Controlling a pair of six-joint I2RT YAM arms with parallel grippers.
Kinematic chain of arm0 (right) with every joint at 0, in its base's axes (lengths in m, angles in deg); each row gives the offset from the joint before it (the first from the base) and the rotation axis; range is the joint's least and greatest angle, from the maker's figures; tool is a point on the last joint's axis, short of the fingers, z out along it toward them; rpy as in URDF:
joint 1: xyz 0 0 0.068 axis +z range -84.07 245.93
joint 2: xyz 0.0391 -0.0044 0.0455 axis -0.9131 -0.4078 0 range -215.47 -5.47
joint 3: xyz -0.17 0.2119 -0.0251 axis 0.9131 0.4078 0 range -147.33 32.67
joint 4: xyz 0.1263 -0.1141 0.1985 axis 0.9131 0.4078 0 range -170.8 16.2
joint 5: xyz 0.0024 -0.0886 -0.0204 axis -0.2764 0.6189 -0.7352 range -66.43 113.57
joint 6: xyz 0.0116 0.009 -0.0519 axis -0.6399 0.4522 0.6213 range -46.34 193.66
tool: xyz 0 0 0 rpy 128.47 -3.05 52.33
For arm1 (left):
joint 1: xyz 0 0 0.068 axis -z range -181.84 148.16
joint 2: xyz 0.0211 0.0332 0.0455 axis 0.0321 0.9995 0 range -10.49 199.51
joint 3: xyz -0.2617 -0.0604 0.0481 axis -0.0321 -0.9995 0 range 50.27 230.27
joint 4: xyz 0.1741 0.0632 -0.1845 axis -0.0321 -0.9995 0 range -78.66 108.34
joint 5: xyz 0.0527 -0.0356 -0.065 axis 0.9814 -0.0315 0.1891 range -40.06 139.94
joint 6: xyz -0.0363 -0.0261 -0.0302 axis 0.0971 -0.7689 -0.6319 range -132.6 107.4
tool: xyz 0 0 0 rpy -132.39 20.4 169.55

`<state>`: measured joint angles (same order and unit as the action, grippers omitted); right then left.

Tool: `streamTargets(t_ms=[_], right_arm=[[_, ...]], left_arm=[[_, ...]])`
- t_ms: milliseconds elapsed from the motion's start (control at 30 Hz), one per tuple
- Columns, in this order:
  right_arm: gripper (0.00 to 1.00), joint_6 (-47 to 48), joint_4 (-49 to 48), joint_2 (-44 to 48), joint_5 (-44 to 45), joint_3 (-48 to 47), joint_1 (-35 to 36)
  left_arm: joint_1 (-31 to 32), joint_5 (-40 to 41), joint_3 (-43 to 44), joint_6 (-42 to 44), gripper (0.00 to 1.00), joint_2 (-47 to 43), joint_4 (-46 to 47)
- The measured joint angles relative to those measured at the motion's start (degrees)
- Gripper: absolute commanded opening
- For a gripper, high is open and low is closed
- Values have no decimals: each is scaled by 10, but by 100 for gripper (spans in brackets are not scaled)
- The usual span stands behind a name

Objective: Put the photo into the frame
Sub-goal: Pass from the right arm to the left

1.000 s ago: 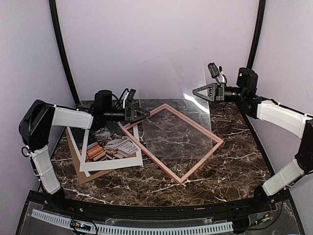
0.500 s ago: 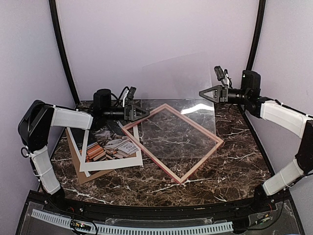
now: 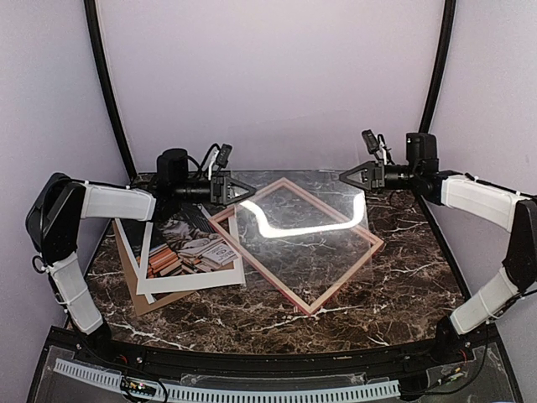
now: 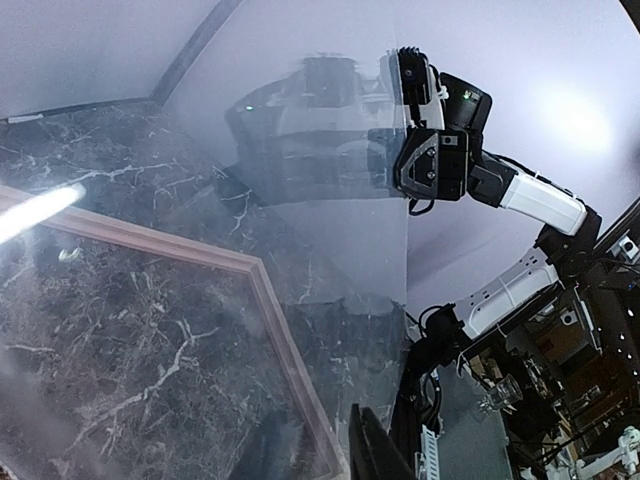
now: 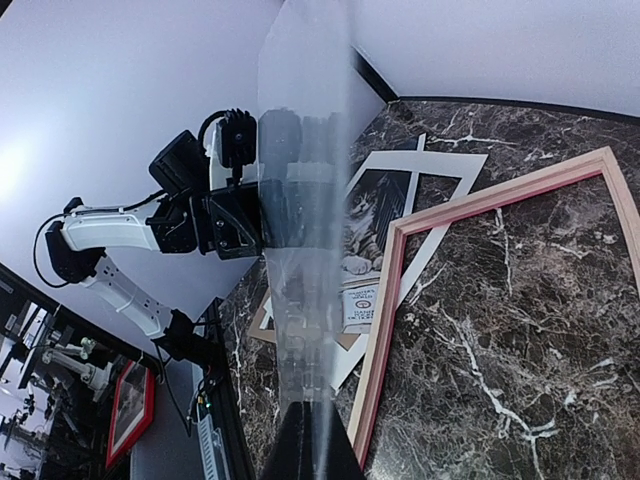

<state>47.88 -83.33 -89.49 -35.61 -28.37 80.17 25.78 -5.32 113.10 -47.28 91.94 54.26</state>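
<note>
Glare streaks the clear pane (image 3: 302,220) in our top view. The right wrist view instead catches it edge-on, and the left wrist view looks through it to the right gripper (image 4: 420,165). We see the frame (image 3: 346,279) flat on the table (image 3: 411,285), only marble showing inside it, with the pane tilted above. The photo (image 3: 189,248) lies left of the frame under the mat (image 3: 193,280), on the board (image 3: 127,264). The left gripper (image 3: 246,191) is still closing on a far corner of the pane, and the right pinches the other.

Dark marble table (image 3: 403,277) — pink frame (image 3: 348,275); brown backing board (image 3: 144,300)
</note>
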Motion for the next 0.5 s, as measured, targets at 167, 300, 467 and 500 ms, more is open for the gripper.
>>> streamTargets(t_ms=[167,300,467,500], right_arm=[[0,-4,-4,-5,12,3,0],[0,-18,-18,-7,20,12,0],[0,-40,-39,-12,29,26,0],[0,-48,-48,-14,31,29,0]], left_arm=[[0,1,0,-3,21,0,-2],[0,2,-8,-11,22,-2,6],[0,2,-15,-26,23,-2,16],[0,2,-15,-29,24,-2,19]])
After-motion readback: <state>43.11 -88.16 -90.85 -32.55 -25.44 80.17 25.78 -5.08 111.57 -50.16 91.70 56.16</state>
